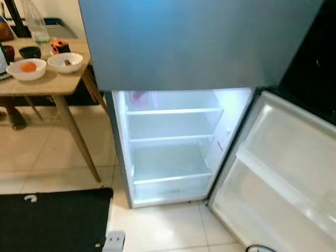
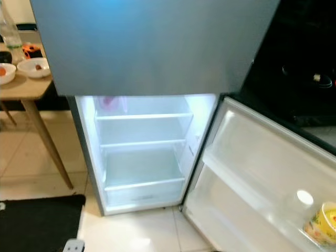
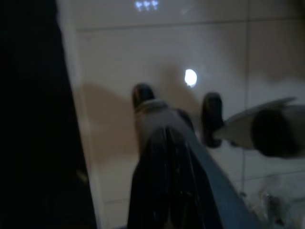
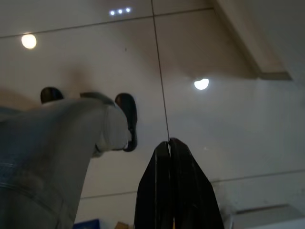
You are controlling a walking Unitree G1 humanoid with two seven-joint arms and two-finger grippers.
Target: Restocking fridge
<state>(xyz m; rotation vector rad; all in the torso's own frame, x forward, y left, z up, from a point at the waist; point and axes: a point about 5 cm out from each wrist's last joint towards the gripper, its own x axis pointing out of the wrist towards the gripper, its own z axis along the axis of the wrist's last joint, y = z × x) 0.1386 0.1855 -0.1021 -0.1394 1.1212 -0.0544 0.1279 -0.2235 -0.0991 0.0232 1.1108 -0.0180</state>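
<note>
Left eye view gives us a wooden table (image 1: 50,84) cut off at the left edge, two white bowls (image 1: 65,62) near its front corner. The fridge (image 1: 173,147) stands open, its lit glass shelves bare, a pink blur hard to make out up top. Both arms hang over glossy tile: left gripper (image 3: 164,162) blurred, fingers unreadable; right gripper (image 4: 170,145) fingers pressed together.

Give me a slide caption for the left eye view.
Open, lit grey fridge with bare white shelves, beside a wooden table holding two white bowls.
</note>
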